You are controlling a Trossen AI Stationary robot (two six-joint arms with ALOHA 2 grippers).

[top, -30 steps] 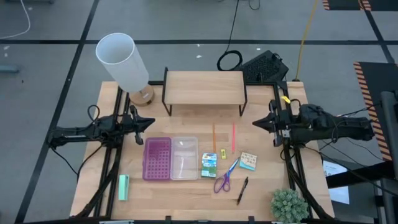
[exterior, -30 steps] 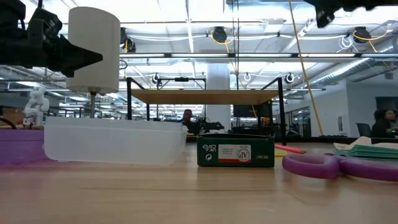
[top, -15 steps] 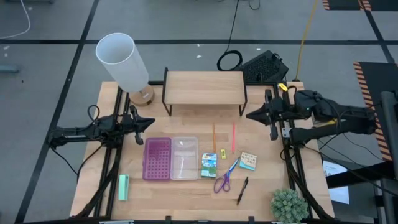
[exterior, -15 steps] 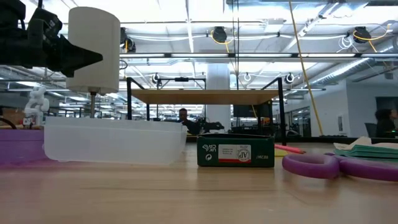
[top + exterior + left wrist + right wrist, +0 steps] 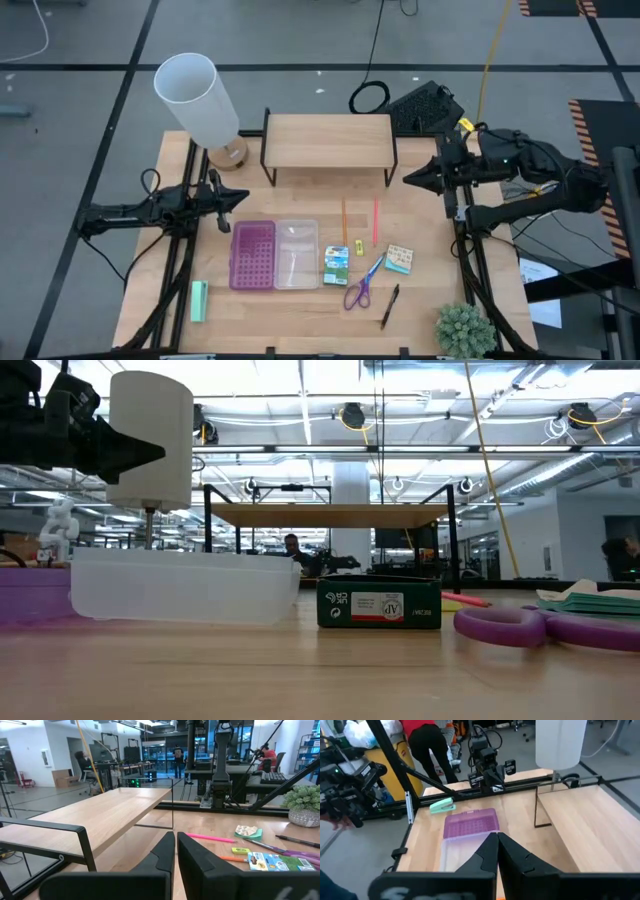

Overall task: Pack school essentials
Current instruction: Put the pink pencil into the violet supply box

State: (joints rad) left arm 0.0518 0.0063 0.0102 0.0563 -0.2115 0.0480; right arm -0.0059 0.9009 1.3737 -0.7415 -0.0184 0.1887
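While both arms hover empty, right gripper (image 5: 409,181) and left gripper (image 5: 243,200) closed on nothing, pencils (image 5: 344,221), scissors (image 5: 361,287), pen (image 5: 389,306) and packet (image 5: 336,265) lie loose beside the open purple case (image 5: 253,256), apparently ready for packing.

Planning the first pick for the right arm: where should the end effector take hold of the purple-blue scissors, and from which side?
Come straight down on the scissors and pinch across the blue blades, just above the purple handle loops. They lie flat and slanted on the table, so turn the wrist to close square across them. That narrow, straight part fits between the fingers, and there is clearance from the green-blue packet and the pad.
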